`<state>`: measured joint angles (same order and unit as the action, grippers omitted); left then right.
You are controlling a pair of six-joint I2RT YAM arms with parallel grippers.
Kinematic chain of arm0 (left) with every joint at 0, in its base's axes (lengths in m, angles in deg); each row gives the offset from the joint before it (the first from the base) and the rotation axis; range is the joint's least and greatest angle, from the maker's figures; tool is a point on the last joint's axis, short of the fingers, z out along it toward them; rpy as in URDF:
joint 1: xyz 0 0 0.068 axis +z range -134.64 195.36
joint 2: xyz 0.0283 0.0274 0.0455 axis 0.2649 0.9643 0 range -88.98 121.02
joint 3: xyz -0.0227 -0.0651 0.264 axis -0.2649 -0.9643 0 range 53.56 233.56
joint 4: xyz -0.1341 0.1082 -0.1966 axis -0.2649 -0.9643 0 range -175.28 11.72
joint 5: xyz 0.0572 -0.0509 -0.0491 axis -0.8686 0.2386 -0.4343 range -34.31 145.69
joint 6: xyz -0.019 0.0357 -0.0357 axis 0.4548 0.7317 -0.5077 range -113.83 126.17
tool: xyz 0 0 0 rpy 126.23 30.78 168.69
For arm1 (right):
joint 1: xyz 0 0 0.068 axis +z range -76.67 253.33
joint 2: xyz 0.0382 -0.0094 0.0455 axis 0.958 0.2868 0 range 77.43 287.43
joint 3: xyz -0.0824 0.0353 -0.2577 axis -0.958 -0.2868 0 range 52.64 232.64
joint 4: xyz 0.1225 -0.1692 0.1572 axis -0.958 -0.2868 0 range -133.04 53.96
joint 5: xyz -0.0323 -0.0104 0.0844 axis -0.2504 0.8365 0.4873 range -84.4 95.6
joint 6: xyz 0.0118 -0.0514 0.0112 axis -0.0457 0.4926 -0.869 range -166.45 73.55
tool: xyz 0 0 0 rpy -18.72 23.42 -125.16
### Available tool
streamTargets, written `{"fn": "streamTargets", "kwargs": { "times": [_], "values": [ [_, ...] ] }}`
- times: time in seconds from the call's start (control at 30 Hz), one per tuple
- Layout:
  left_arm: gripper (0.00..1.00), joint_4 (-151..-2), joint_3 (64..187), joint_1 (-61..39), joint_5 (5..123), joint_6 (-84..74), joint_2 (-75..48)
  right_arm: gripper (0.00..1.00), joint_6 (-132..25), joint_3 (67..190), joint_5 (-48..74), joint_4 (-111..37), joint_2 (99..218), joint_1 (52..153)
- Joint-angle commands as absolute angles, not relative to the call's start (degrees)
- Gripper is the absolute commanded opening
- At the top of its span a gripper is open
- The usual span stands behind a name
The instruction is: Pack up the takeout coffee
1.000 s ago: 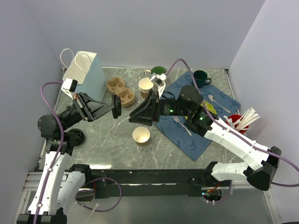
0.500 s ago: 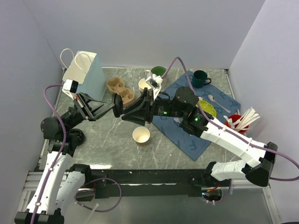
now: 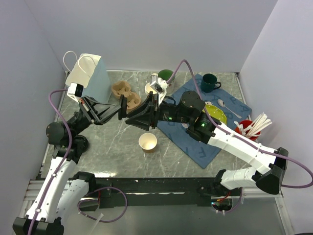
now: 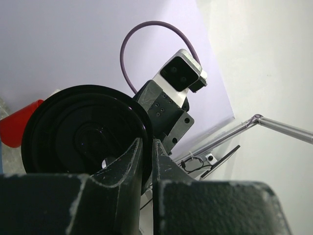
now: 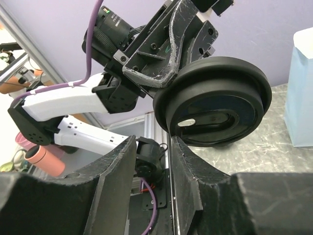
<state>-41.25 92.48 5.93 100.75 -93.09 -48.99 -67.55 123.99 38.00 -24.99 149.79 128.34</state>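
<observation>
On your left, the paper bag [image 3: 90, 78] stands at the back corner of the worktop [image 3: 107, 147], with the pulp cup carrier [image 3: 119, 90] just beside it. In front of them, your left pincer [image 3: 121, 109] is narrow and clamped on the rim of the black lid [image 4: 78, 132], holding it on edge in the air, well clear of the worktop.

Your right pincer [image 5: 152, 144] points at that lid from the other side. Its jaws are parted and grip nothing, and the lid sits just beyond the fingertips rather than between them.

Below and to the right of both pincers, the kraft paper cup [image 3: 147, 142] stands upright and uncovered on the bare worktop.

The step in hand looks like a lid handover in mid-air, or a regrip, before capping. Next, bring the right pincer onto the rim opposite the left's hold and close before the left lets go. Then carry the lid flat over the cup and press it down evenly.
</observation>
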Motion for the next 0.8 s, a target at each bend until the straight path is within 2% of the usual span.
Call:
{"fn": "streamTargets", "kwargs": {
  "times": [0.0,0.33,0.53,0.6,0.77],
  "values": [
    [0.01,-40.0,93.6,4.5,99.7,-93.2,-49.8,0.44,-65.4,126.5,33.3,-22.4,150.0,129.1],
    [0.01,-46.6,95.0,4.4,98.3,-89.9,-51.1,0.40,-64.6,124.1,28.6,-22.8,147.1,129.1],
    [0.01,-48.0,95.1,4.4,97.4,-89.4,-51.3,0.44,-63.7,124.0,28.9,-23.2,146.6,129.2],
    [0.01,-47.6,94.9,4.3,96.7,-89.8,-51.5,0.38,-63.3,124.1,29.2,-23.7,146.6,129.2],
    [0.01,-46.6,94.2,3.8,93.6,-91.3,-52.0,0.37,-64.1,123.6,30.4,-22.9,146.6,129.2]
  ]
}}
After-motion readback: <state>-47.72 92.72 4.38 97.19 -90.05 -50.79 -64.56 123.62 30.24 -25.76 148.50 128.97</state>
